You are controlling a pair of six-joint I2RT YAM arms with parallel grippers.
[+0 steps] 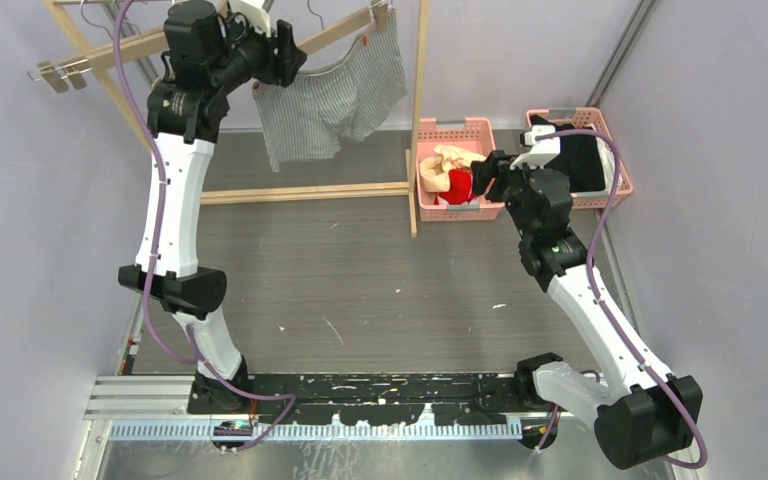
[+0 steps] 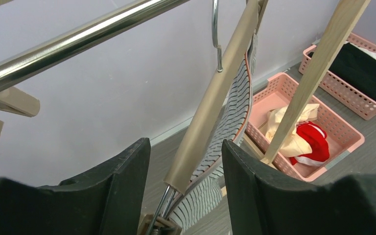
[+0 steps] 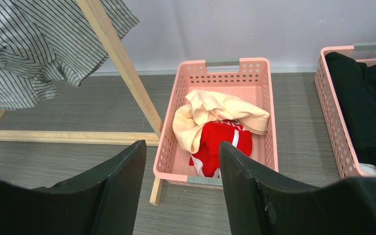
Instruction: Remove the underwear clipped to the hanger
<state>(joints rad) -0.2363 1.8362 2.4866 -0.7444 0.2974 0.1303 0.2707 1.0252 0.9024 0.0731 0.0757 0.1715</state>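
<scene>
Pinstriped boxer briefs [image 1: 330,100] hang from a wooden hanger [image 1: 345,32] in the upper middle of the overhead frame. Their long axis follows the waistband, which slants from lower left to upper right along the hanger bar, and the leg openings point toward the bench [image 1: 360,290]. In the left wrist view the striped cloth [image 2: 232,117] falls away behind the hanger bar [image 2: 210,98] under a metal rail [image 2: 68,44]. In the right wrist view the cloth [image 3: 29,44] fills the upper left corner, beside the rack's slanting wooden post [image 3: 122,63].

The left end effector [image 1: 285,50] is raised at the bar's left end. In its own camera the left end effector [image 2: 186,147] has its fingers spread wide on either side of the bar's lower end, with a gap showing on each side, and it grips nothing.

The right end effector [image 1: 482,180] hovers at the near right of a pink basket [image 1: 455,128]. Seen from its wrist, the right end effector [image 3: 182,147] is likewise wide open and empty.

That basket [image 3: 269,112] stands on the bench just right of the post. It holds a crumpled beige piece [image 3: 215,110] lying partly over a red piece with white trim [image 3: 220,144]. The same pair shows in the overhead view, beige [image 1: 455,158] above red [image 1: 458,182]. A second pink basket [image 1: 615,165] stands just to the right, against the wall, and holds black clothing [image 1: 580,160]. The right wrist camera catches that basket's wall [image 3: 330,122] and the dark cloth [image 3: 367,107] at the right edge of the frame.
</scene>
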